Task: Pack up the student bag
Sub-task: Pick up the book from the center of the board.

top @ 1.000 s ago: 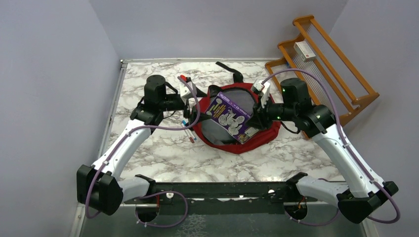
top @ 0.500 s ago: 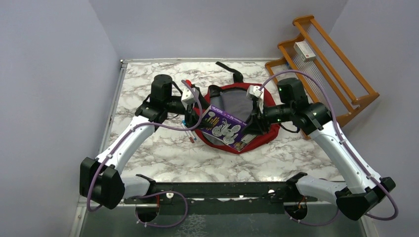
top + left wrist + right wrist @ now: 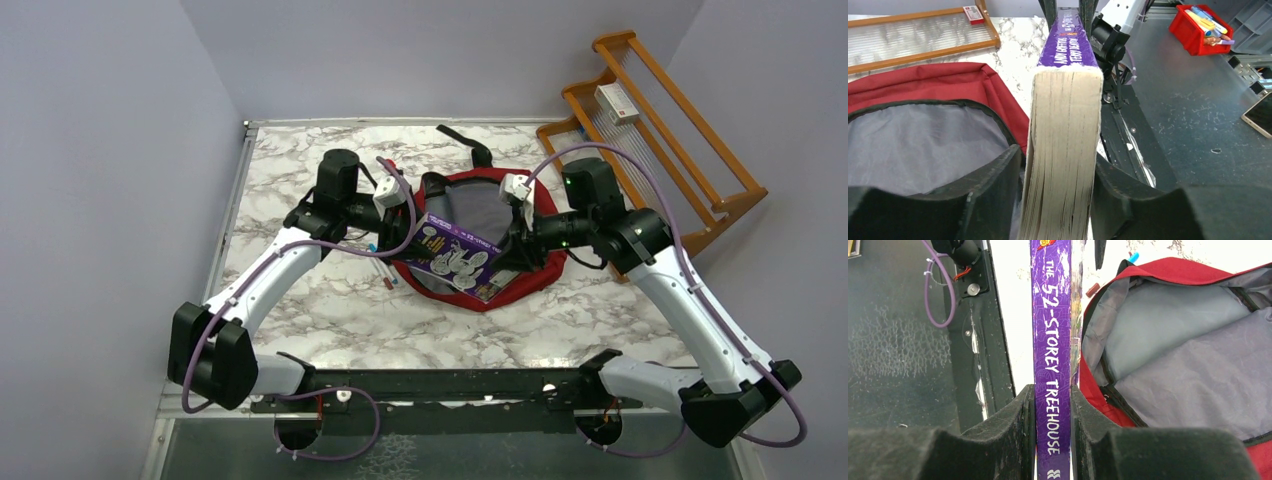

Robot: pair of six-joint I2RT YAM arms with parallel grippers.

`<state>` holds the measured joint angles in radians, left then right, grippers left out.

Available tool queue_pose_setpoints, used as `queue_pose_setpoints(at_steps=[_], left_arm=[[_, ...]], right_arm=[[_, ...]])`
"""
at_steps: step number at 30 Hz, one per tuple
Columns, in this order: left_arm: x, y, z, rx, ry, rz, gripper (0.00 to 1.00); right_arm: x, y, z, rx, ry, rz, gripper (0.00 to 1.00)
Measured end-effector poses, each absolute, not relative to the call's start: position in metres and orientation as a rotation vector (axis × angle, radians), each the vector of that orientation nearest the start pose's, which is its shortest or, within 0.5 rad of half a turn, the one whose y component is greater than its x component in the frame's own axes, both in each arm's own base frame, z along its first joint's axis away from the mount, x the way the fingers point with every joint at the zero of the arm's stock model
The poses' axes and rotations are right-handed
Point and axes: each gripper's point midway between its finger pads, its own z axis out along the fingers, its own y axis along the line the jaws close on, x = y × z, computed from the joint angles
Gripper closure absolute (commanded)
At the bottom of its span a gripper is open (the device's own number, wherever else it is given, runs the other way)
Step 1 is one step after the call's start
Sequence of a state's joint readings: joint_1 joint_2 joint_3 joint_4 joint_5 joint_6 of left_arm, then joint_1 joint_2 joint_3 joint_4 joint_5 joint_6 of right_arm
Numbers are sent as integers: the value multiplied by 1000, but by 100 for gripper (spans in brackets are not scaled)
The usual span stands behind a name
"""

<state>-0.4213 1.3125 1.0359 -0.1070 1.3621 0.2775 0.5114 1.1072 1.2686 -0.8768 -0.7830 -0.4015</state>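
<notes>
bag (image 3: 484,208): red fabric backpack, grey lining, black zip edging
state: unzipped, mouth spread wide into a rounded opening, lining slack and creased
pose: lying flat on the table (image 3: 330,310), opening turned upward
place: mid-table, slightly toward 1 o'clock from centre
rim: red fabric turned outward around the mouth, broadest at 5 o'clock
strap (image 3: 462,137): black, trailing from the far rim toward 12 o'clock, flat on the table
mouth: partly covered at 7 o'clock by a purple book (image 3: 455,255); contact with the bag not discernible
</notes>
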Motion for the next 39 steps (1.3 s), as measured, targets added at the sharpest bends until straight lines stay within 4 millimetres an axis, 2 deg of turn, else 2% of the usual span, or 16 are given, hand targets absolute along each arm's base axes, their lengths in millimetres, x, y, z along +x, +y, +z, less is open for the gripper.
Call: queue_pose_setpoints(at_steps=[2,5,11,15,17,19,23,27,33,36,39], left_arm=[[207,-279,275,1397,1234,-1414,45],[206,-280,273,1400,1238,-1434,51],[204,-283,271,1407,1240,-1458,55],[204,-283,269,1406,1245,-1461,72],[204,-283,269,1407,1243,-1460,87],[205,-283,269,1407,1243,-1458,100],[208,-284,267,1408,1247,-1453,100],[215,-287,265,1401,1271,-1419,100],[234,-289,246,1354,1394,-1332,100],[245,-288,237,1329,1450,-1275,100],[261,-286,231,1266,1537,-1194,100]], right_arm=[[179,229,281,-1320,1767,944,99],[182,230,278,-1322,1777,939,99],[191,232,279,-1327,1787,918,99],[195,231,280,-1325,1786,900,99],[195,232,282,-1325,1783,897,99],[195,231,282,-1325,1783,894,93],[197,230,281,-1319,1792,876,63],[203,228,285,-1290,1784,831,43],[213,215,316,-1177,1695,687,35],[223,204,337,-1077,1635,588,35],[235,193,349,-954,1611,505,34]])
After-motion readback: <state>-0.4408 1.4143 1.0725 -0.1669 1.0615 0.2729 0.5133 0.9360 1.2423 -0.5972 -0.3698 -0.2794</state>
